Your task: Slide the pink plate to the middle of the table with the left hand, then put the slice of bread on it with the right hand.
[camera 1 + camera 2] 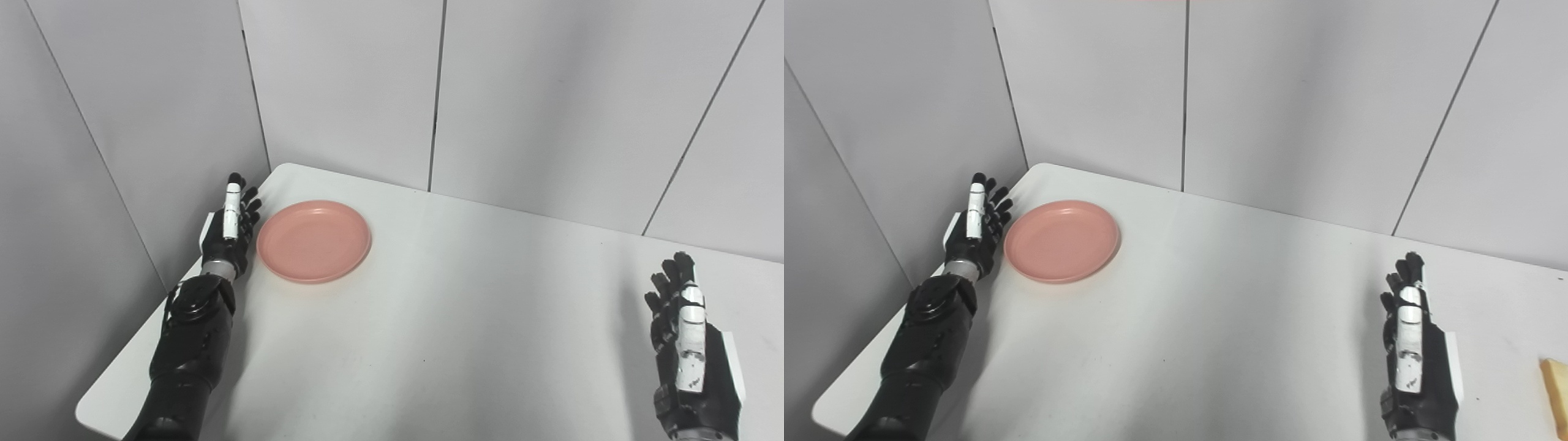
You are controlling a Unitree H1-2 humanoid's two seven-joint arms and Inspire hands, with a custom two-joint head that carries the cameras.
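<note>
The pink plate [314, 240] lies empty on the white table [465, 318] near its far left corner. My left hand [231, 223] is open, held edge-on with fingers straight, just left of the plate's rim; I cannot tell if it touches. My right hand [689, 343] is open and empty at the right, near the front. The slice of bread [1557, 392] shows only in the right eye view, cut by the picture's right edge, to the right of my right hand [1415, 355].
Grey wall panels [343, 92] stand close behind the table and along its left side, right beside my left hand. The table's front left corner [92, 410] is near my left forearm.
</note>
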